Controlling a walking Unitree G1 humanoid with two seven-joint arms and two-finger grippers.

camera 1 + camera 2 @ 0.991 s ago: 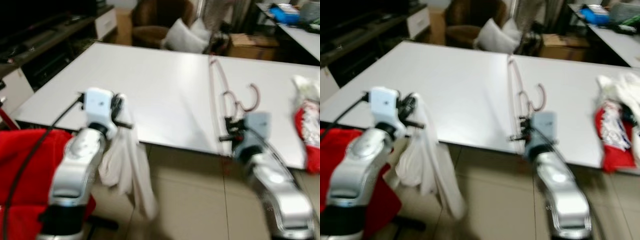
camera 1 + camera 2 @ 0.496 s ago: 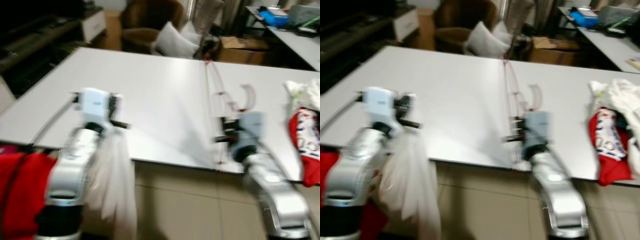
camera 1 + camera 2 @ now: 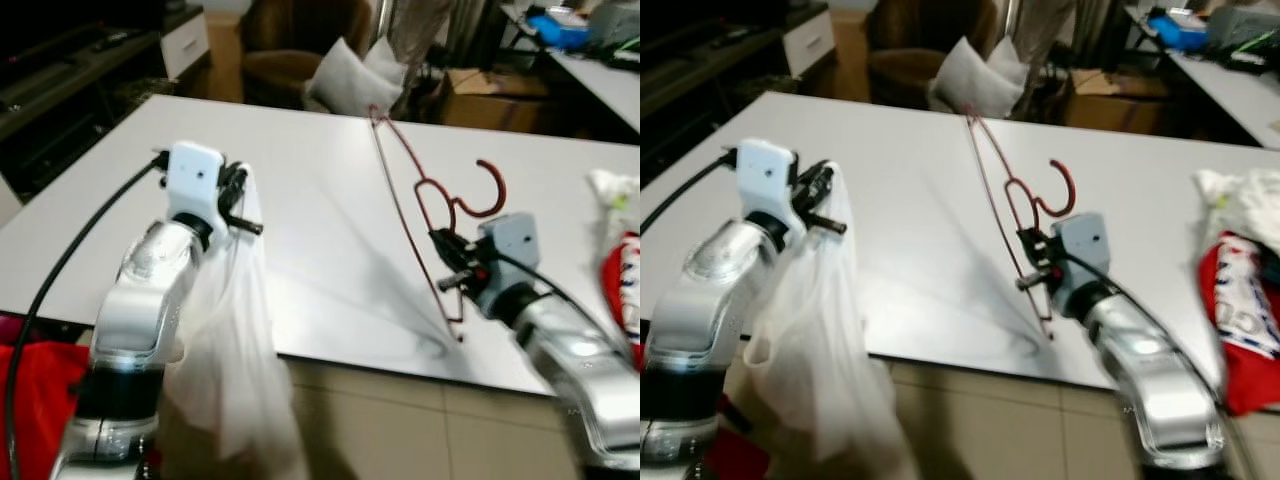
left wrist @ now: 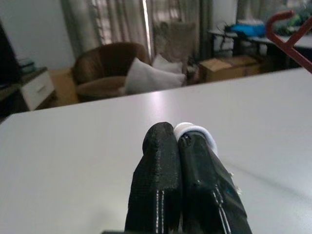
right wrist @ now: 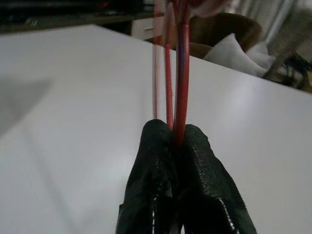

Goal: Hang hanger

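Observation:
A red wire hanger [image 3: 420,195] stands tilted above the white table [image 3: 310,170], its hook [image 3: 1058,190] pointing right. My right gripper [image 3: 447,262] is shut on its lower wires; in the right wrist view the black fingers [image 5: 156,161] pinch the red hanger wires [image 5: 179,73]. My left gripper [image 3: 240,203] is over the table's near left part, shut on a white garment [image 3: 235,370]. The garment hangs down past the table's front edge. A fold of white garment [image 4: 197,134] shows between the left fingers [image 4: 158,165].
A red cloth [image 3: 30,400] lies low at the left. A pile of red and white clothes [image 3: 1245,290] sits at the table's right end. Beyond the table are a brown armchair with a pillow [image 3: 345,70], a cardboard box [image 3: 490,95] and a dark cabinet [image 3: 70,90].
The whole view has shifted with the camera. Both grippers keep their holds. The right arm now reaches farther over the table with the hanger, and the garment has swung under the left gripper.

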